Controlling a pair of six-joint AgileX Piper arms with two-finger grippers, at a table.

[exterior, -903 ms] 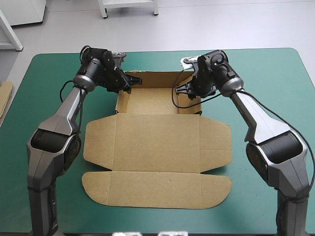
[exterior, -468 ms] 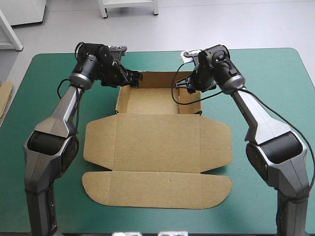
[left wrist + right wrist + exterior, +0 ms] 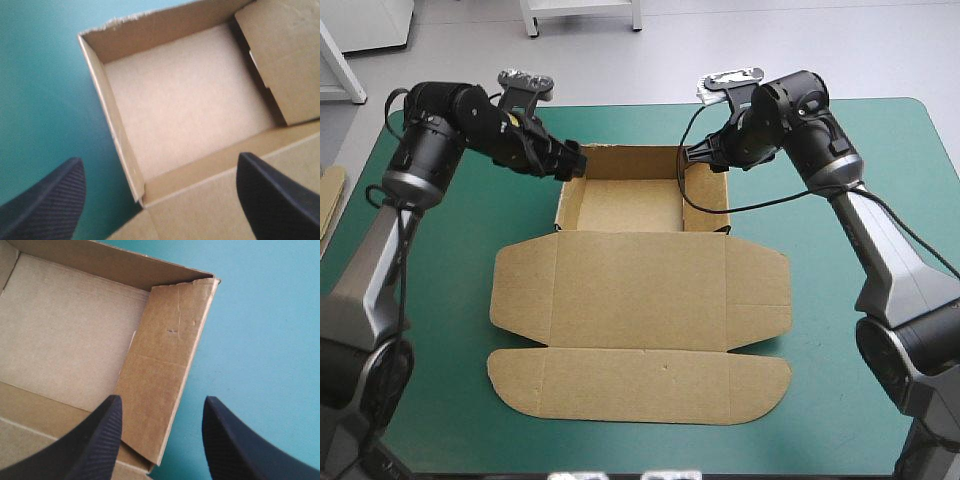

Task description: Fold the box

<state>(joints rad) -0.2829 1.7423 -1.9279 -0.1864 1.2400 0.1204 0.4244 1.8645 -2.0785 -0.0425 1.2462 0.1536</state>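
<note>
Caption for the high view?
Left gripper and right gripper, both open, above the side walls of the brown box: tray formed, lid flat on the teal-green table.

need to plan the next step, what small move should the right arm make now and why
Probably lower the right gripper onto the right wall of the box and nudge it upright: its open fingers straddle that wall, which seems to lean inward, while the left wall looks straight.
</note>
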